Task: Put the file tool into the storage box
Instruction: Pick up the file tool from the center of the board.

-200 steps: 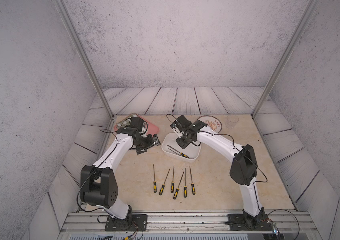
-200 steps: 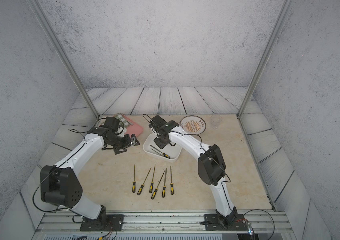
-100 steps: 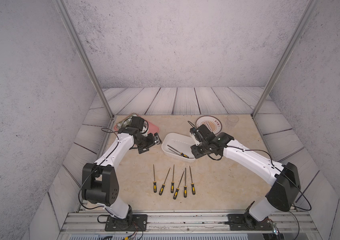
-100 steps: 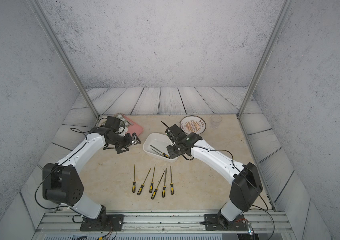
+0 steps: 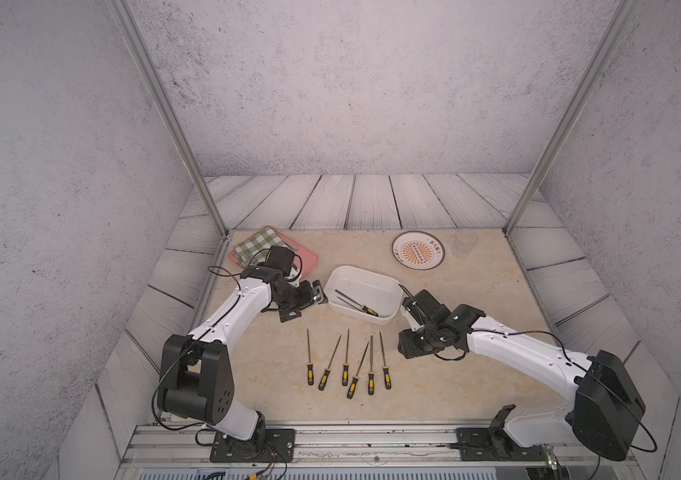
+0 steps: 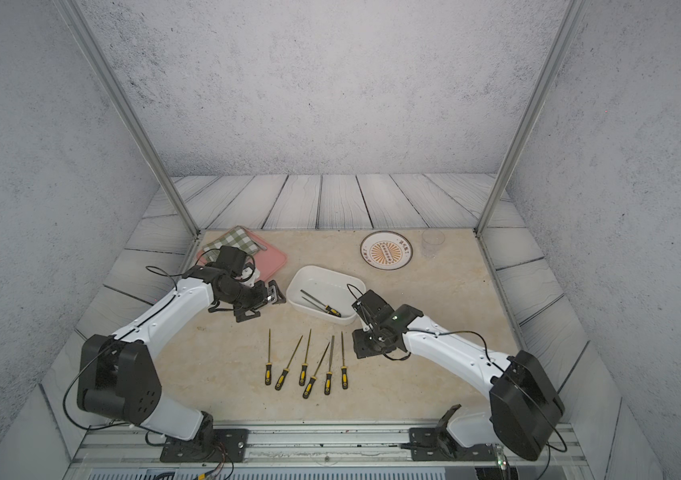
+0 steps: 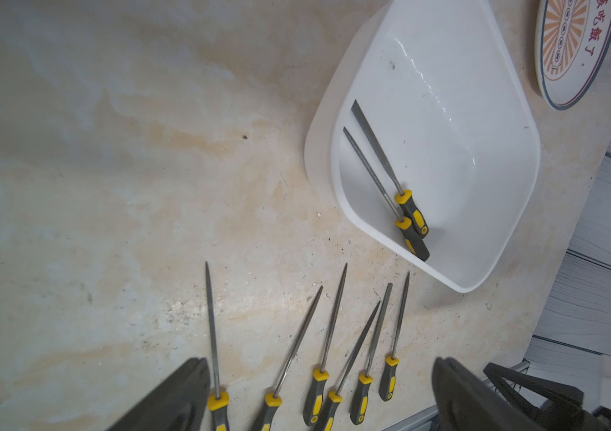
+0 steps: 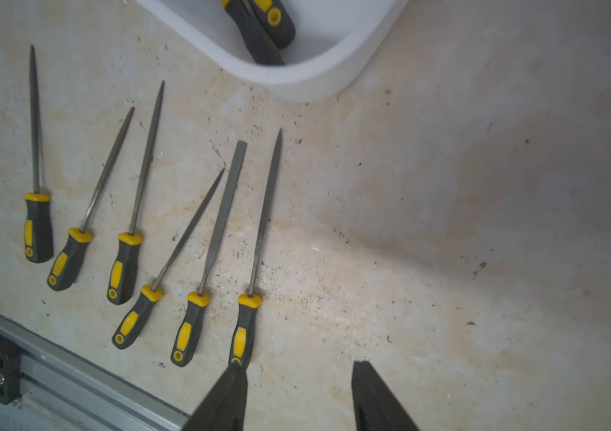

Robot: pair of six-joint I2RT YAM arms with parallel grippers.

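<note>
In a top view the right arm [image 5: 517,353] reaches in low from the lower right, wrist bent down, and the right gripper [image 8: 298,367] hangs over the table [image 5: 476,291] with jaws partly apart and empty; the left gripper [image 7: 320,364] gapes wide, empty too. Six files [image 5: 346,357] lie in a row at centre, just left of the right gripper, the nearest file [image 8: 244,328] ending beside one fingertip [image 8: 229,392]. The white box [image 5: 372,282], already holding two files [image 5: 366,308], sits just above and left of that gripper.

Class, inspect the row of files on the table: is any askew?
Yes: the second file and fourth file from the left slant, tips leaning right, breaking an otherwise parallel row; the fourth's tip nearly meets its neighbour.
</note>
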